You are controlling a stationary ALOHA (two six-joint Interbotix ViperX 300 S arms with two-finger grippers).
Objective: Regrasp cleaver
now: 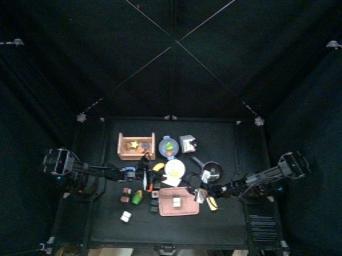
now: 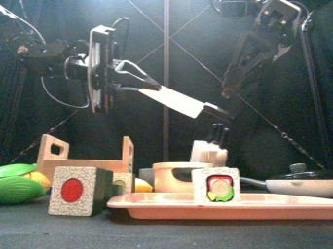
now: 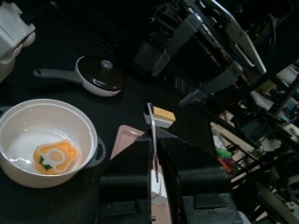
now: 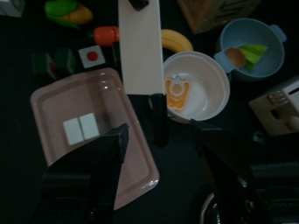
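Pale steel catches the light in the front view: the cleaver (image 2: pixel 166 95) hangs in the air above the table, blade slanting down toward the right, well above the pink tray (image 2: pixel 221 204). The left gripper (image 2: pixel 130 76) is clamped on its blade end, jaws closed tight round it. In the left wrist view the blade runs edge-on away from the jaws, the dark handle at its far end.

The right gripper (image 4: pixel 158 131) hovers above, jaws spread wide and empty; its wrist view looks straight down the flat of the blade, which lies just beyond the handle between the two jaws, with the white bowl (image 4: pixel 195 83) beneath on one side and the tray on the other.

The step in hand looks like a handover. To do it well, the right gripper should close squarely on the free dark handle, so the cleaver cannot pivot. The left should release only once that grip is firm; a slip here would drop the cleaver among the tray and bowl.
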